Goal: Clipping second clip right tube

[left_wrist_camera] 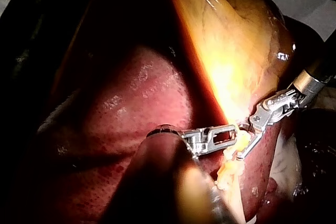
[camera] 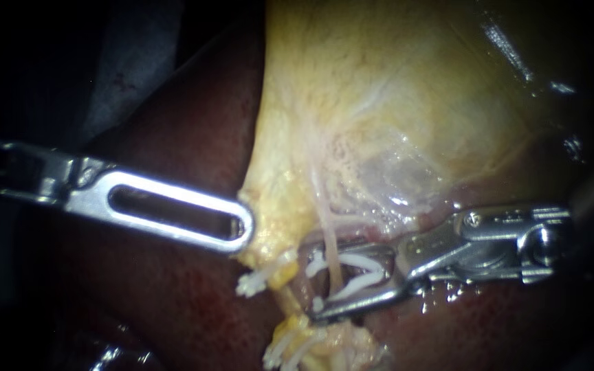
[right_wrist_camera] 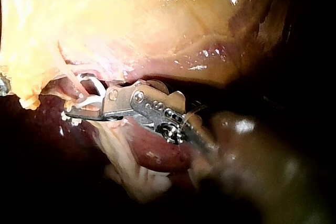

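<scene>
Pale thin right tube (camera: 333,255): soft, slick and easily torn, we judge; it runs down from the yellowish gallbladder (camera: 393,96) through the clip.
White plastic clip (camera: 360,262): open, straddling the tube.
Right instrument (camera: 314,285): jaws wide apart, carrying the clip between them.
Left instrument (camera: 240,232): jaws together on the gallbladder's fatty edge.
Hold: we would close squarely across the tube and never tug.
</scene>
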Controlling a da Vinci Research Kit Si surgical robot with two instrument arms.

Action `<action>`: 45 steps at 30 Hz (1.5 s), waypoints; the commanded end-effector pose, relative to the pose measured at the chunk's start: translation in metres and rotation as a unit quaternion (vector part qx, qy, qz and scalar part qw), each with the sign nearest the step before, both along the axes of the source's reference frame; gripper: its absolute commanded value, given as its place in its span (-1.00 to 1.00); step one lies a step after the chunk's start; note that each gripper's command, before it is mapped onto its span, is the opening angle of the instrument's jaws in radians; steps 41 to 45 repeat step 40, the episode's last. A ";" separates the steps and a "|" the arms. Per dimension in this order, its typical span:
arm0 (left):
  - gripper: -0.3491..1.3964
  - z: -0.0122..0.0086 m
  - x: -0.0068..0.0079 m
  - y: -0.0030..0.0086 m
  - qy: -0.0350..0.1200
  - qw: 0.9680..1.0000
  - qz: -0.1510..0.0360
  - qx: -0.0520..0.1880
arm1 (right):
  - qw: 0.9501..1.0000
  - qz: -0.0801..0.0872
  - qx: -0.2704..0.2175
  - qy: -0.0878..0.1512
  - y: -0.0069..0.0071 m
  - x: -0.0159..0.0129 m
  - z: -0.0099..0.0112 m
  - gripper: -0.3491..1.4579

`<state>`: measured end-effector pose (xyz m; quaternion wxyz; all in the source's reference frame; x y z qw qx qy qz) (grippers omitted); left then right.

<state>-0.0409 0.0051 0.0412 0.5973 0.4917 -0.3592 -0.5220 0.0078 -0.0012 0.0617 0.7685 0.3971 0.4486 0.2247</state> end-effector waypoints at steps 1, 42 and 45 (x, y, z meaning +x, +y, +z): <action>-1.00 0.0000 0.0000 0.0000 0.000 1.000 0.000 0.000 | 1.000 0.004 0.011 -0.005 0.0001 0.0000 -0.0001 -0.22; -1.00 0.0001 -0.0002 0.0000 0.000 1.000 -0.001 0.000 | 0.999 0.012 0.042 -0.015 0.0010 -0.0009 0.0002 -1.00; -1.00 0.0001 -0.0002 0.0000 0.000 1.000 -0.001 0.000 | 0.999 0.012 0.042 -0.015 0.0010 -0.0009 0.0002 -1.00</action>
